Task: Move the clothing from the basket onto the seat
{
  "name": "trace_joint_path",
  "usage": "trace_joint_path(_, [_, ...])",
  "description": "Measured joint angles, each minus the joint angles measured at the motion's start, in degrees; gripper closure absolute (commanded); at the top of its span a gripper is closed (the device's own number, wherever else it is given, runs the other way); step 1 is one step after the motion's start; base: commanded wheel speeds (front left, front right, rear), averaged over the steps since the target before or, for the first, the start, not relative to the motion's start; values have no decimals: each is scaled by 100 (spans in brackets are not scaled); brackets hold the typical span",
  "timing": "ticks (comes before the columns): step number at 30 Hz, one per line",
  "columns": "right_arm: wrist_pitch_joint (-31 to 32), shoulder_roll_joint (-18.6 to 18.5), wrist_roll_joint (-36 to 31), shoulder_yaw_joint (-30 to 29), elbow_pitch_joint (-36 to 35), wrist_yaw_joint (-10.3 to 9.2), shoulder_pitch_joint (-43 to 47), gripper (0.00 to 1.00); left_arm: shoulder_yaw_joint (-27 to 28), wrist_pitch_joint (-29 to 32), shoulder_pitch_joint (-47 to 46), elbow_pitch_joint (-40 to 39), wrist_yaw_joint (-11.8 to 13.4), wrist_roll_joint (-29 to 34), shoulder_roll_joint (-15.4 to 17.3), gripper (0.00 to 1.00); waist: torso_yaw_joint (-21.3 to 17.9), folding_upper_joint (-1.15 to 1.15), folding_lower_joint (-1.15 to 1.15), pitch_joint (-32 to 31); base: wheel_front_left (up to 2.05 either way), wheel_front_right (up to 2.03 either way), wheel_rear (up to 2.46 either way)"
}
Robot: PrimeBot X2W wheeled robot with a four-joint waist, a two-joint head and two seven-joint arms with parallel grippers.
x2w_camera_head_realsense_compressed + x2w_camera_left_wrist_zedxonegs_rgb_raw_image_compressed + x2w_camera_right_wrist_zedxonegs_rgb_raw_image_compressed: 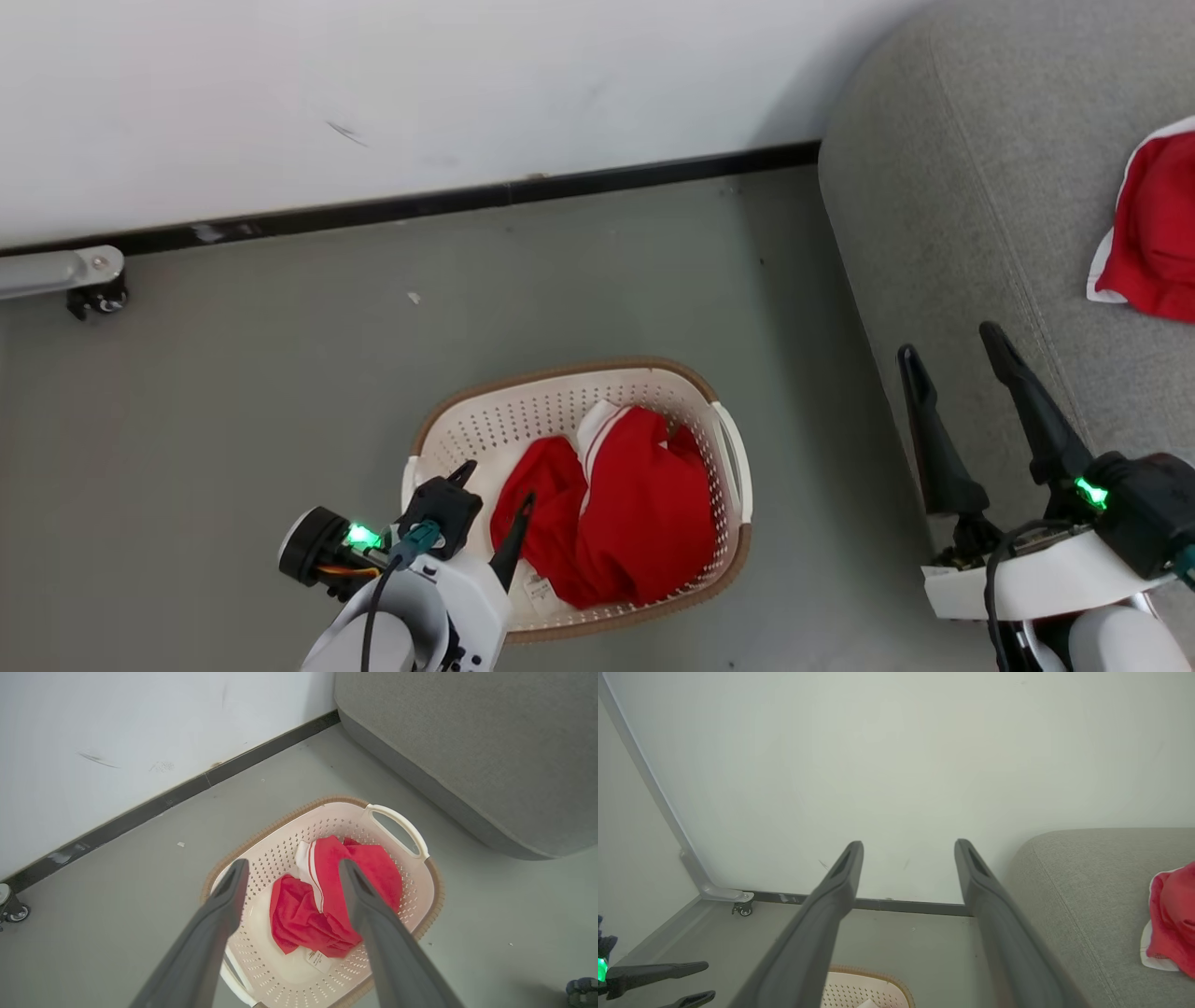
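The cream basket (504, 420) with a brown rim stands on the floor, holding crumpled red clothing (625, 523) with white trim. My left gripper (496, 483) hangs open over the basket's near-left part, above the fabric and apart from it. In the left wrist view its fingers (294, 863) frame the clothing (327, 905) inside the basket (280, 821). To the right is the grey seat (980, 187), with another red garment (1153, 229) lying on it. My right gripper (948, 343) stands open and empty at the seat's front-left edge, and its fingers (909, 845) point at the wall.
A white wall with a black baseboard (467, 198) runs behind the basket. A grey metal bar with a caster wheel (93, 294) sits at the far left. Grey floor (280, 373) lies between basket, wall and seat (467, 742).
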Motion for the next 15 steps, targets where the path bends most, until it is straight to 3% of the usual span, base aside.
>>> trace_joint_path(15, [-1,0,69,14,-229,0,-722,0,-86,40,-645,786,-99,109,-254,0,-522,0,0,894,0,0,0])
